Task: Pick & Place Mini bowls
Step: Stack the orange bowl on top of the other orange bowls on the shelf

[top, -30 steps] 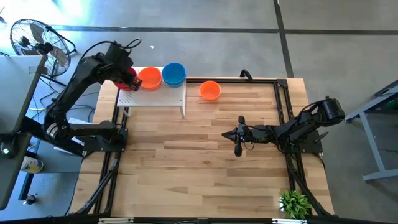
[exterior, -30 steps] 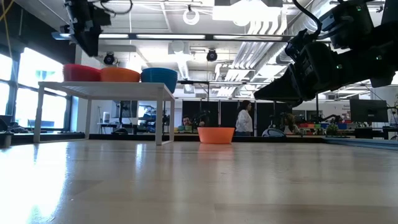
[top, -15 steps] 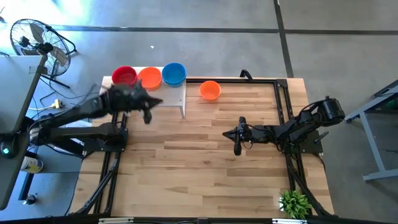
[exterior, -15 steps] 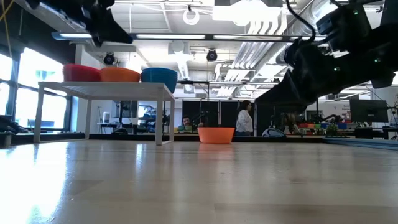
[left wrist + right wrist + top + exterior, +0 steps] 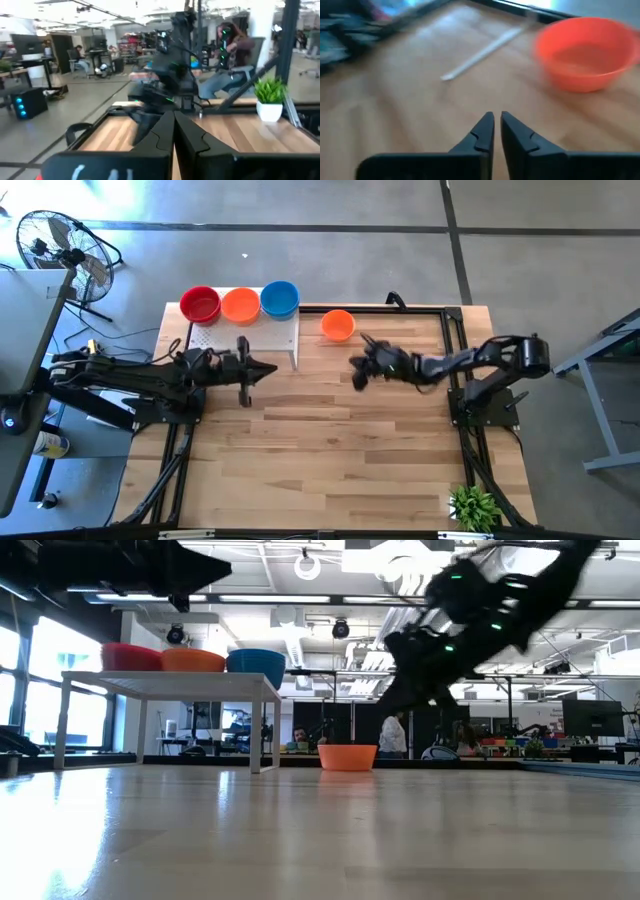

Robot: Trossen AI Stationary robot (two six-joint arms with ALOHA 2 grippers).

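Three mini bowls stand in a row on the white perforated board at the table's far left: red, orange and blue. A further orange bowl rests on its base on the wood to the right of the board. It also shows ahead in the right wrist view. My left gripper hangs shut and empty just in front of the board, pointing toward the table's right. My right gripper hovers near the lone orange bowl, its fingertips a narrow gap apart, with nothing between them.
The board stands on thin white legs above the table. Black frame rails run along the table's sides. A small green plant sits at the near right corner. People show in the room beyond.
My left gripper has left the red bowl on the board, coming down toward the near edge and swinging level to point right; the bowl stays put. My right gripper has swung from the table's middle toward the far edge, close to the lone orange bowl.
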